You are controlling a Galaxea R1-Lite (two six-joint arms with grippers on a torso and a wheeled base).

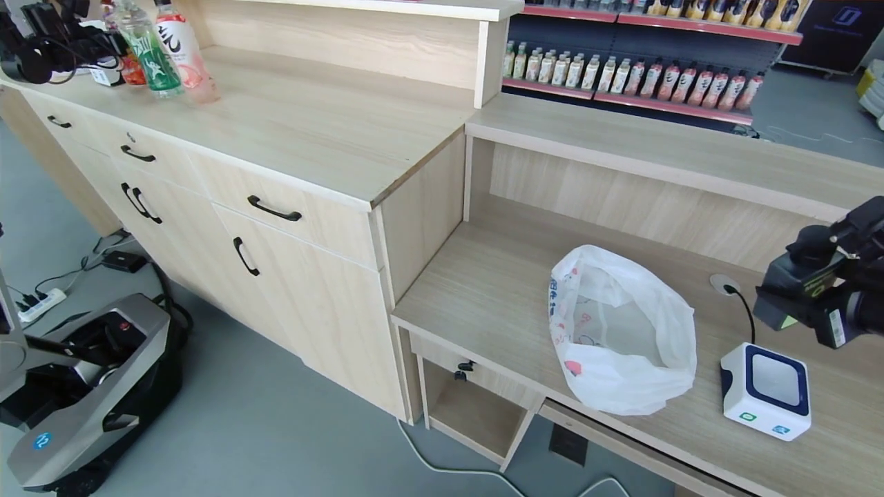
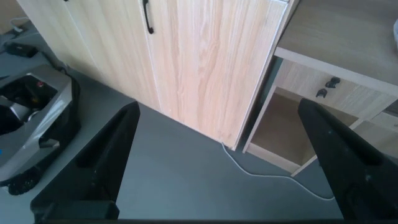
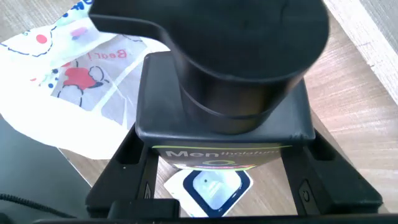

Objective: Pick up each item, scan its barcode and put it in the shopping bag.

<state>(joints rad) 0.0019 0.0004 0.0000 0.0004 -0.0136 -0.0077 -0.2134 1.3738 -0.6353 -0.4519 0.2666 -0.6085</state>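
Bench of pale wood [image 1: 497, 290] carries white plastic shopping bag [image 1: 666, 386] beside white-and-blue scanner [image 1: 765, 390]. My right fingers [image 3: 127, 183] grasp a black capped box [image 3: 224, 112] above it; left fingers [image 2: 99, 162] hang released over grey floor [image 2: 199, 155].

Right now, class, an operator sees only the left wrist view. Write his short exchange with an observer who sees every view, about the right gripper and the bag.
Operator: Is the right gripper holding anything?
Observer: Yes, the right gripper is shut on a black capped box.
Operator: Where is the bag?
Observer: The bag lies open on the lower counter, to the left of the scanner.
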